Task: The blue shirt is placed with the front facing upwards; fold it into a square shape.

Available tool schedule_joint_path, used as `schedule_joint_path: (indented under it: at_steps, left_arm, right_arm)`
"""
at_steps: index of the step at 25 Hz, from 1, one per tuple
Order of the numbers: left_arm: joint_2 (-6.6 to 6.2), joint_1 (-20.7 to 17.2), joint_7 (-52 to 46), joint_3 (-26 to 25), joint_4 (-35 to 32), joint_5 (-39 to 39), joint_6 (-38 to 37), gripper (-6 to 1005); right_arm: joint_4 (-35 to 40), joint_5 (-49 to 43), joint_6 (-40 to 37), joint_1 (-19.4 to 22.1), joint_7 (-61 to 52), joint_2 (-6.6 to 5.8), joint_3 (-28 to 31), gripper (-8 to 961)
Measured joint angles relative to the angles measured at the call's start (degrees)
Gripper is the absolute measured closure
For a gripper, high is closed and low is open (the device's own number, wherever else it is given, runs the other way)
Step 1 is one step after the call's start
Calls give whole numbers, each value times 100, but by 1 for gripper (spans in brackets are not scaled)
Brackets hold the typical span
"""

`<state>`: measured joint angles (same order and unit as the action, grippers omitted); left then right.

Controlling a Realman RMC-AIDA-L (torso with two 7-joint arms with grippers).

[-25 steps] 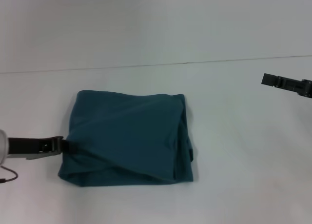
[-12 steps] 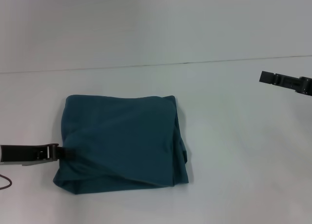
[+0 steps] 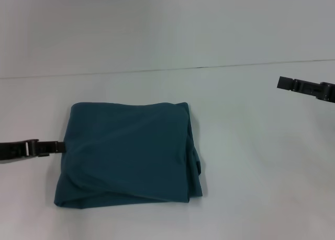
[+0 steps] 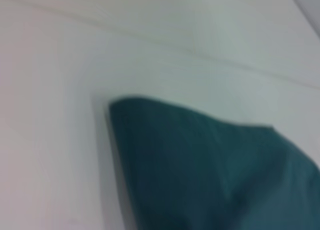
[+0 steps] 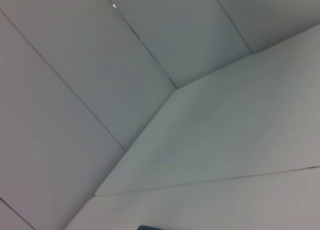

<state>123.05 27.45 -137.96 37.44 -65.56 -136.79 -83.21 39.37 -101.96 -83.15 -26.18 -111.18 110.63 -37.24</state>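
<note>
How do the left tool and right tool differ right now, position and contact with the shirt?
The left tool sits low at the blue shirt's left edge, its tip not touching the fabric; the right tool hangs far to the right, well clear of the shirt. The left one points right toward the shirt; the right one points left over bare table. Both are dark, slim and roughly level.

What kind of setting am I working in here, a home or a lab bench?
Most likely a lab or test bench, not a home: a plain white table against bare white panelled walls, holding only the folded blue shirt, with the left gripper and right gripper beside it.
</note>
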Motion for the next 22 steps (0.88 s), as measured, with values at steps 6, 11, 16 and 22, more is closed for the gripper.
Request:
schedule_joint_path:
  at_steps: [6, 11, 16, 22]
  left_arm:
    - [-78, 29, -17, -570, 351, 781, -430, 450]
    - [-303, 296, -619, -1358, 1776, 1350, -566, 255]
    - [-306, 269, -750, -1998, 2729, 1646, -244, 161]
    - [-276, 156, -739, -1985, 3025, 1589, -105, 156]
  right_arm:
    - [0, -223, 2, -11, -15, -6, 9, 8]
    - [-1, -281, 9, -10, 1, -6, 31, 8]
    - [0, -248, 13, 2, 98, 1, 58, 8]
    - [7, -241, -19, -9, 151, 23, 166, 8]
